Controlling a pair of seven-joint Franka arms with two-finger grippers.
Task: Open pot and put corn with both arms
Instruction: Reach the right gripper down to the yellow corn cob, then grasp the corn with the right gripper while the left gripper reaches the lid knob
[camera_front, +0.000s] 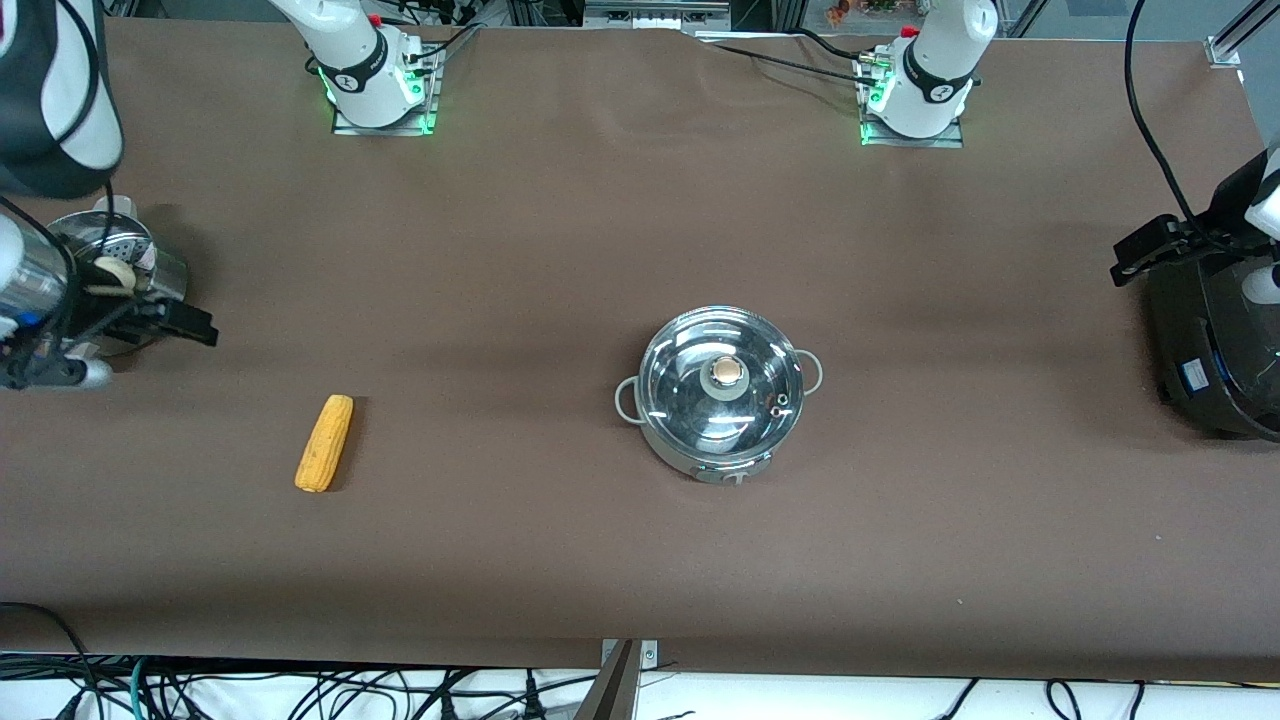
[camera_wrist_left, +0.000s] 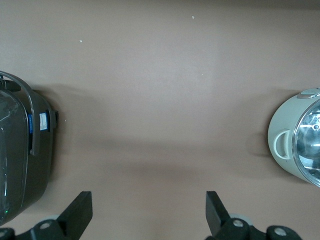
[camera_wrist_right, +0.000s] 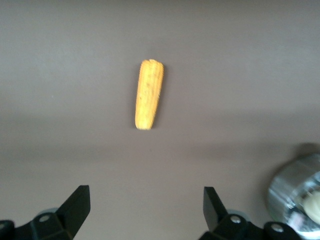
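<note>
The steel pot (camera_front: 720, 395) stands mid-table with its glass lid (camera_front: 690, 385) and beige knob (camera_front: 727, 372) on it. Its side also shows in the left wrist view (camera_wrist_left: 292, 137). The corn (camera_front: 325, 442) lies flat on the table toward the right arm's end, and shows in the right wrist view (camera_wrist_right: 148, 94). My right gripper (camera_front: 180, 322) is open and empty beside the steamer, apart from the corn, as the right wrist view (camera_wrist_right: 145, 207) confirms. My left gripper (camera_front: 1140, 255) is open and empty by the black cooker, as the left wrist view (camera_wrist_left: 148, 212) confirms.
A steel steamer (camera_front: 120, 250) holding a pale bun (camera_front: 113, 270) stands at the right arm's end of the table. A large black cooker (camera_front: 1215, 350) stands at the left arm's end, also seen in the left wrist view (camera_wrist_left: 20, 160). Brown cloth covers the table.
</note>
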